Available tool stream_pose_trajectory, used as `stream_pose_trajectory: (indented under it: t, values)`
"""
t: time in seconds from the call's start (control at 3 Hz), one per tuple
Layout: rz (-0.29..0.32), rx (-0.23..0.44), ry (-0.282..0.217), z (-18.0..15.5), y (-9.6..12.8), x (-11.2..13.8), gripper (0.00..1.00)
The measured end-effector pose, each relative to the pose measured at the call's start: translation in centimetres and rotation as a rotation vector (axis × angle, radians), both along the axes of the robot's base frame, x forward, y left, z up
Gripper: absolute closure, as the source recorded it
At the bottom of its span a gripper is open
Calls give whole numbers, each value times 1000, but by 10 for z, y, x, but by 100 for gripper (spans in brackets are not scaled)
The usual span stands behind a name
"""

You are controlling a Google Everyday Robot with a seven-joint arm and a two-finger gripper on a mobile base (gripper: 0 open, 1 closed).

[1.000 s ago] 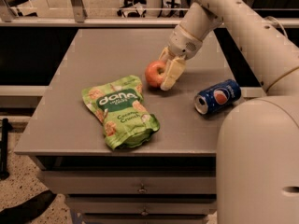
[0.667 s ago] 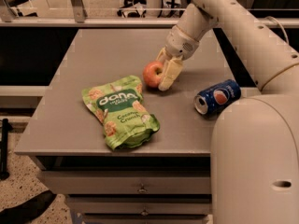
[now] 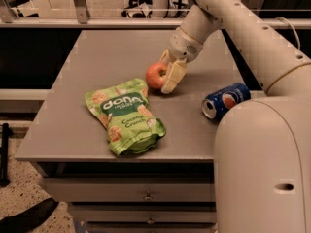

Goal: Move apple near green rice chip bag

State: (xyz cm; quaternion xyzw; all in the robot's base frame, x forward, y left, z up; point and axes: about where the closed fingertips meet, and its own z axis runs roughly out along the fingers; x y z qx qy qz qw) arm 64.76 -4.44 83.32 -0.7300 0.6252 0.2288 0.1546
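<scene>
The apple, red-orange and round, sits on the grey table near its middle. My gripper comes down from the upper right and is opening around the apple; one pale finger covers the apple's right side and the other is behind it. The green rice chip bag lies flat just below and left of the apple, a small gap between the bag's top right corner and the fruit.
A blue Pepsi can lies on its side at the table's right edge. My own white arm and body fill the right foreground. Drawers run under the tabletop, with a railing behind.
The gripper and the apple have shifted slightly left, closer to the bag's top right corner. The bag and the can have not moved.
</scene>
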Motion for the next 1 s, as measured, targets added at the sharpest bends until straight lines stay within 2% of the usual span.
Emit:
stream_pose_trajectory:
  t: [0.33, 1.0]
  values:
    - [2, 0, 0, 0, 1, -1, 0]
    - [5, -2, 2, 0, 1, -4, 0]
